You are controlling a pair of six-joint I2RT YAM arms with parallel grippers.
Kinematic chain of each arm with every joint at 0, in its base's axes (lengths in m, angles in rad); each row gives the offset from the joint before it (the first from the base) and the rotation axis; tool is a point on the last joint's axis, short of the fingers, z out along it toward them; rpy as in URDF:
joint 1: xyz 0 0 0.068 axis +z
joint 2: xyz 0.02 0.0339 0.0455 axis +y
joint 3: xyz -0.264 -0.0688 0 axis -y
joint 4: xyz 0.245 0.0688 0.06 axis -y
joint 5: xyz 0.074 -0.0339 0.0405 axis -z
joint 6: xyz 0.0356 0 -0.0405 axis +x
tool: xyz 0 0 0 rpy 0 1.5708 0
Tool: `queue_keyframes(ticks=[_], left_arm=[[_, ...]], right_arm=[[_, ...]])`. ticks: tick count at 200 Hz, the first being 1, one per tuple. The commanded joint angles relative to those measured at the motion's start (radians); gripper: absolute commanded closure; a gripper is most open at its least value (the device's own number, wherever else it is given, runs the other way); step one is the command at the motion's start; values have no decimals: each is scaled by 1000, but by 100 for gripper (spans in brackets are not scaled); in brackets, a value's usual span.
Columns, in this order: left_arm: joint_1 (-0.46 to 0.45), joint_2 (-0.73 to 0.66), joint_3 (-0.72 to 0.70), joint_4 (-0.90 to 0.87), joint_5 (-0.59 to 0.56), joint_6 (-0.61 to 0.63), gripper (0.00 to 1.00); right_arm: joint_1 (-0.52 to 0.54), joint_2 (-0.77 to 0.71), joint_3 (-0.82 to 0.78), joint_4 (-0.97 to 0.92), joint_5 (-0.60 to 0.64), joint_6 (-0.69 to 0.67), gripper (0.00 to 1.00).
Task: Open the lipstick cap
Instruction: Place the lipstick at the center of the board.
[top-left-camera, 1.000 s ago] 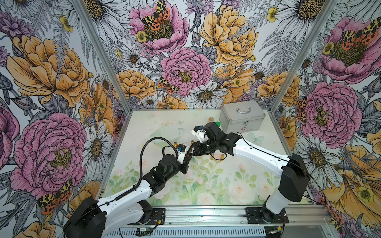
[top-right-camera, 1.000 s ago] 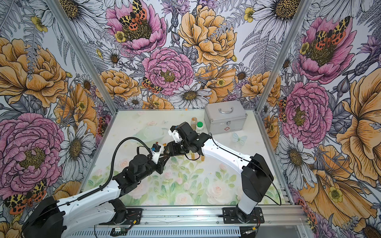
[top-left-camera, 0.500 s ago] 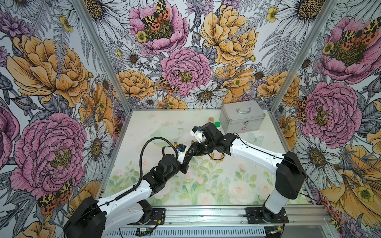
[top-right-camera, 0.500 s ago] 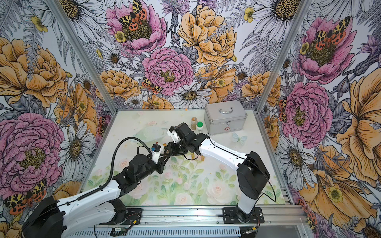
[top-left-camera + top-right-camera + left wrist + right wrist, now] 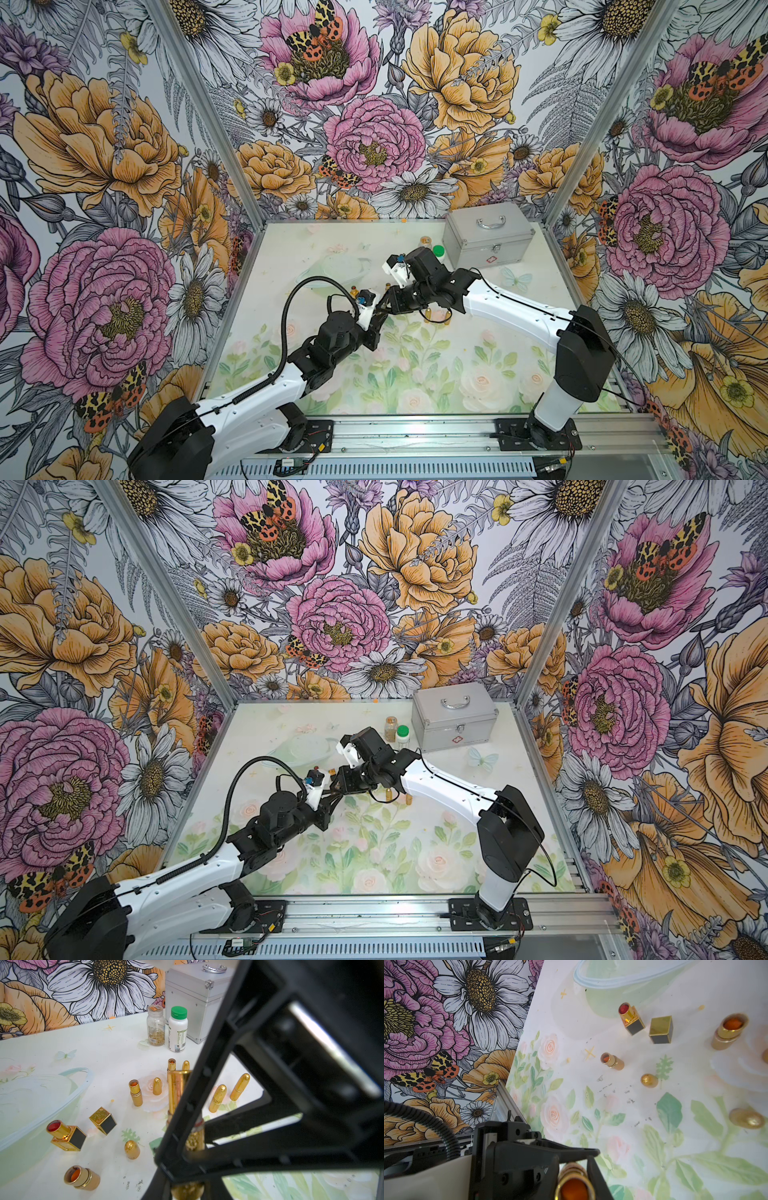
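Note:
Above the mat's middle the two grippers meet tip to tip in both top views. My left gripper [image 5: 375,318] [image 5: 187,1188] is shut on the textured gold lower body [image 5: 195,1140] of a gold lipstick. The smooth gold open end [image 5: 178,1093] points away from it. My right gripper [image 5: 386,306] [image 5: 575,1186] is shut across that open end, and its black fingers [image 5: 182,1109] cross the tube. In the right wrist view the open end shows as a gold ring with orange lipstick inside. One of the left fingers [image 5: 571,1150] lies just beyond it.
On the mat stand a square black-and-gold lipstick [image 5: 66,1136] with its cap [image 5: 102,1120] off, a short open gold tube [image 5: 82,1178], a loose round cap [image 5: 132,1149] and several bullet-shaped gold lipsticks [image 5: 217,1098]. Two bottles [image 5: 177,1028] stand by a silver case [image 5: 488,239].
My right gripper has closed its jaws onto the lipstick's open end, and that arm has drawn slightly left toward the left gripper. The left arm has held still.

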Motion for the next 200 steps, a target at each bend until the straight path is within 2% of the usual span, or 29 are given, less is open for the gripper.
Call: queue_keyframes(ticks=[1, 13, 23, 34, 58, 78, 116, 152, 200], left_arm=[[-6, -12, 22, 32, -8, 3, 81], [-6, -16, 19, 31, -12, 2, 68], [-5, -24, 15, 30, -16, 0, 47], [-6, -32, 8, 24, -25, -5, 30], [-3, -60, -5, -7, -53, -30, 10], [1, -101, -22, -39, -67, -56, 2], [46, -182, -35, -140, -118, -130, 1], [84, -240, -49, -209, -155, -182, 1], [134, -263, -64, -222, -134, -213, 1]], right_arm=[[1, -4, 34, 10, 83, -11, 79], [0, -7, 36, 9, 117, -20, 79], [0, -9, 36, 8, 155, -31, 79], [0, -5, 37, 7, 201, -42, 79], [0, 15, 43, 0, 293, -62, 80], [1, 32, 41, 1, 378, -81, 80], [47, 89, 43, 1, 519, -105, 80], [73, 155, 43, 26, 582, -114, 80], [82, 239, 40, 76, 656, -108, 80]])
